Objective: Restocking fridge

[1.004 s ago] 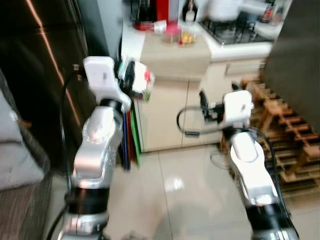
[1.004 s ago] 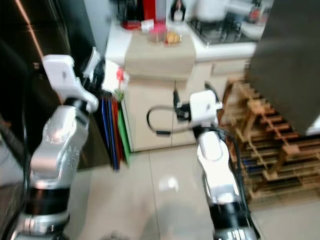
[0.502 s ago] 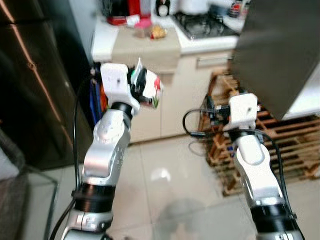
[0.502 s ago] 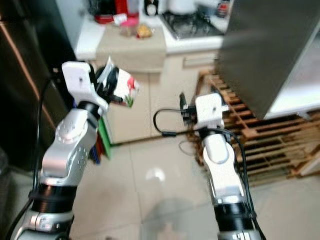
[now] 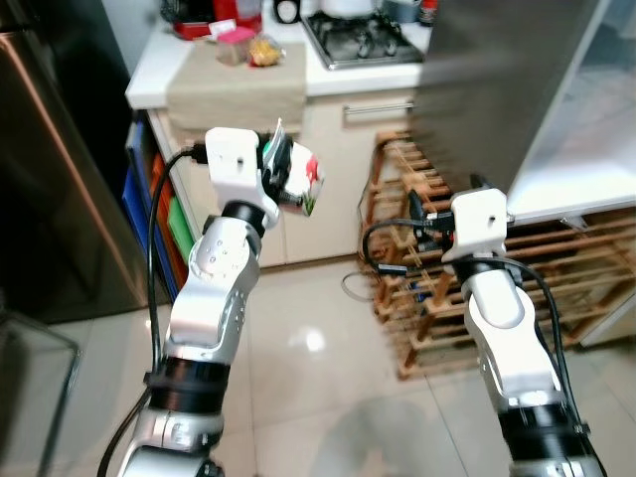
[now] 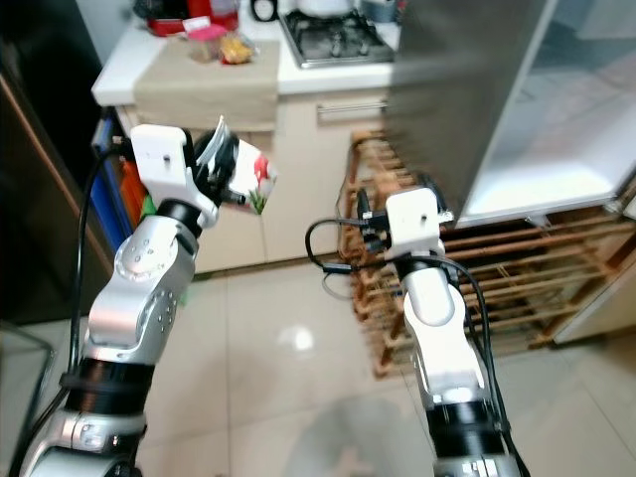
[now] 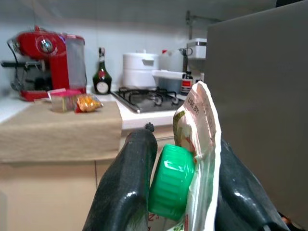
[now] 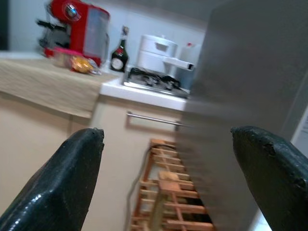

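Observation:
My left gripper (image 5: 283,171) is raised at chest height and shut on a white carton (image 5: 301,177) with a green screw cap (image 7: 171,188) and a red and green print. In the left wrist view both black fingers (image 7: 125,187) press the carton's top on either side. My right gripper (image 5: 421,221) is held out lower on the right, open, with nothing between its fingers (image 8: 67,178). The grey side wall of an open fridge stands ahead on the right, with white inner shelving (image 5: 576,169) beside it.
A wooden slatted rack (image 5: 417,288) stands on the tiled floor under the open fridge. A counter (image 5: 234,84) with a beige cloth, a red coffee machine (image 7: 45,55), a bottle and a gas hob (image 5: 363,40) lies ahead. A dark cabinet (image 5: 50,169) rises on the left.
The camera has swung right, so the counter slid left and the open fridge's side wall and shelving came further into sight. The left gripper still holds the carton.

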You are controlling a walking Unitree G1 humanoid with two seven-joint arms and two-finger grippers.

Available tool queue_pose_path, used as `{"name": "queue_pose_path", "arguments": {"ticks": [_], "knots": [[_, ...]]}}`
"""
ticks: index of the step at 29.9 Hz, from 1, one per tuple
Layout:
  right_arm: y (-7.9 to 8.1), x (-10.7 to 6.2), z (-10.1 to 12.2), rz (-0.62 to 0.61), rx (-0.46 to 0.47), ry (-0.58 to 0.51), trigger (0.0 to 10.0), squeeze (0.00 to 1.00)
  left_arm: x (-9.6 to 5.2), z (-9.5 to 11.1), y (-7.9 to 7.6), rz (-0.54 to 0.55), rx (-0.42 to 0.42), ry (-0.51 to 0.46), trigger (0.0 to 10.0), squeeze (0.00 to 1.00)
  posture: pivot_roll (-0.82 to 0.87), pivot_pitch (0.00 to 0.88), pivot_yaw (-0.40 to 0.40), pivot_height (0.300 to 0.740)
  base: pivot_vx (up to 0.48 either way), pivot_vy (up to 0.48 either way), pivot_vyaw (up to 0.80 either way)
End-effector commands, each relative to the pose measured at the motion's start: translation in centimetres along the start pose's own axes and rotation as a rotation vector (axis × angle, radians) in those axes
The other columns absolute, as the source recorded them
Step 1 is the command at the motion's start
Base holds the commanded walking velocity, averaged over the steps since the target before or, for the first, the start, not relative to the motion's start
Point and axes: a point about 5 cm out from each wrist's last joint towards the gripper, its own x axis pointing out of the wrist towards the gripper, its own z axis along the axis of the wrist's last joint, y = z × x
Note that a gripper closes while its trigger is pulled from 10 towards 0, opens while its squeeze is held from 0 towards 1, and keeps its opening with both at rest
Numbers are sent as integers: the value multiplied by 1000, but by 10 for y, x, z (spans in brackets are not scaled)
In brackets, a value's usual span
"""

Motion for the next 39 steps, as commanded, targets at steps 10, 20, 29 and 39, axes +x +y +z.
{"name": "queue_pose_path", "arguments": {"ticks": [10,20,29,39], "knots": [[-6,-2,1,-12,-16,-7,10000,0,5,-6,4,29,2,22,10000,0,-92,0,66,740,261,-399,0],[-7,-5,0,-17,-17,0,10000,0,6,-5,-9,-21,10,4,10000,0,-105,0,74,740,263,-398,0],[-7,-7,-3,-15,-18,9,10000,0,4,-2,-15,-50,0,-7,10000,0,-103,0,71,740,249,-407,0],[-7,-6,-2,-9,-22,11,10000,0,7,-3,-13,-29,24,-9,10000,0,-105,0,67,740,220,-370,0]]}}
